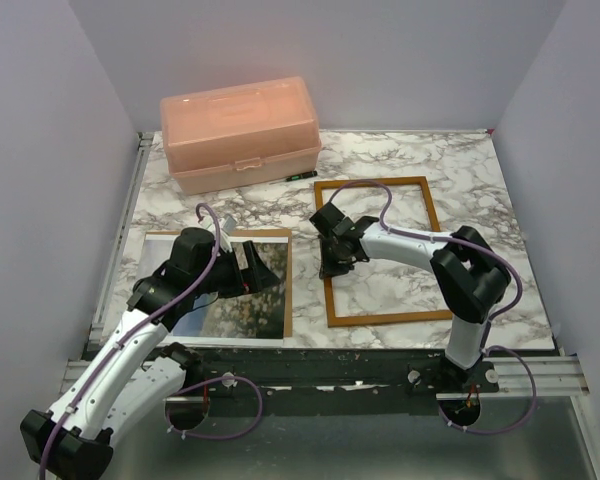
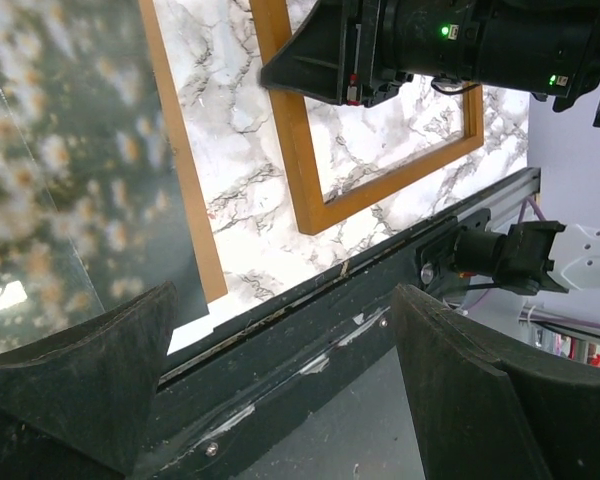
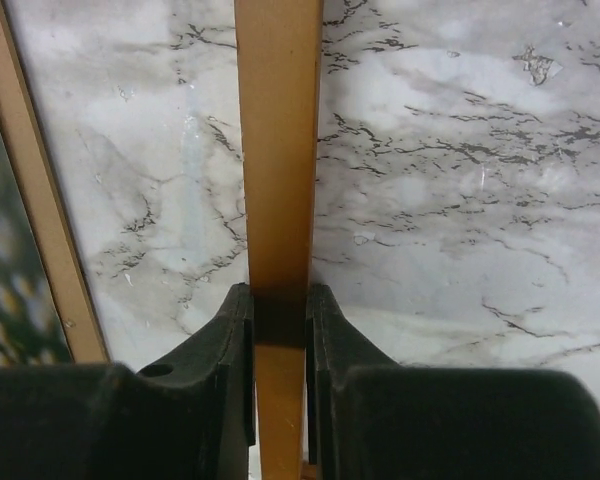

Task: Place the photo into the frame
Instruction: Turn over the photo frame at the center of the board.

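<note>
Orange-brown wood is pinched between the right jaws, the frame (image 3: pixel 278 150) caught by its left rail, flat on the marble bench (image 3: pixel 460 200), a bare strip parting it from the photo (image 2: pixel 60 150), above which the left jaws gape wide.

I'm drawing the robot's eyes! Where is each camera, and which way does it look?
Top: high behind, looking down on the table; the left arm and right arm show.
Left wrist: on the left arm, looking over the photo toward the frame; the open left gripper shows.
Right wrist: on the right arm, looking down the frame's rail, which the right gripper pinches.
Shared: all show the frame.
</note>
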You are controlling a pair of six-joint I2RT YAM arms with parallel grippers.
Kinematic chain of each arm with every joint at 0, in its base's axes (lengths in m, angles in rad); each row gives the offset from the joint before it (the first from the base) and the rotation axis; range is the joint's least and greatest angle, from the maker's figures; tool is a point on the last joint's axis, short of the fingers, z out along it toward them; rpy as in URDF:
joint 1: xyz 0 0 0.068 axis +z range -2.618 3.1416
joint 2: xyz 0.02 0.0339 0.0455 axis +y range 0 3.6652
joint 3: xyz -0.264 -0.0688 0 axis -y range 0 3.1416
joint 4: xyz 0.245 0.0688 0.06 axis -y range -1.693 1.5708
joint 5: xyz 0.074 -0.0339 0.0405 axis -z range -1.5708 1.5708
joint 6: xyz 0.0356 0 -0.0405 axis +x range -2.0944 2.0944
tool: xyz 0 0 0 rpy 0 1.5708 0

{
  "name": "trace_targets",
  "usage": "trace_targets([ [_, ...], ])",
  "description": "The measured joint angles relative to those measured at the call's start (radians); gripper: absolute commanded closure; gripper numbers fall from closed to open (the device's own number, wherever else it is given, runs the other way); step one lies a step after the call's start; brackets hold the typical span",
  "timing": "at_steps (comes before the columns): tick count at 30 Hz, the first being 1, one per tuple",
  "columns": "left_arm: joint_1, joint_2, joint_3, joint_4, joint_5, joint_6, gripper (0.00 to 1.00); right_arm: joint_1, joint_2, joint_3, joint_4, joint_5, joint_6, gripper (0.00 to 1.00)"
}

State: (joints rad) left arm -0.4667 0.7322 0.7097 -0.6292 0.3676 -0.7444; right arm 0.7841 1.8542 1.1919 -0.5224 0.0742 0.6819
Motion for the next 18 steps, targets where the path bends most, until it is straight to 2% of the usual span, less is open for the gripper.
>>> trace_targets([
  [4, 0.0, 0.005, -0.019, 0.027, 0.024, -0.005, 0.1, -0.001, -0.003, 0.0, -0.001, -0.002, 0.0, 0.92],
  [10, 0.0, 0.013, -0.078, 0.103, 0.08, -0.055, 0.1, -0.001, -0.019, 0.0, -0.023, -0.018, 0.005, 0.93],
  [18, 0.0, 0.038, -0.107, 0.219, 0.15, -0.13, 0.1, -0.001, -0.132, 0.061, -0.068, -0.069, 0.046, 0.93],
])
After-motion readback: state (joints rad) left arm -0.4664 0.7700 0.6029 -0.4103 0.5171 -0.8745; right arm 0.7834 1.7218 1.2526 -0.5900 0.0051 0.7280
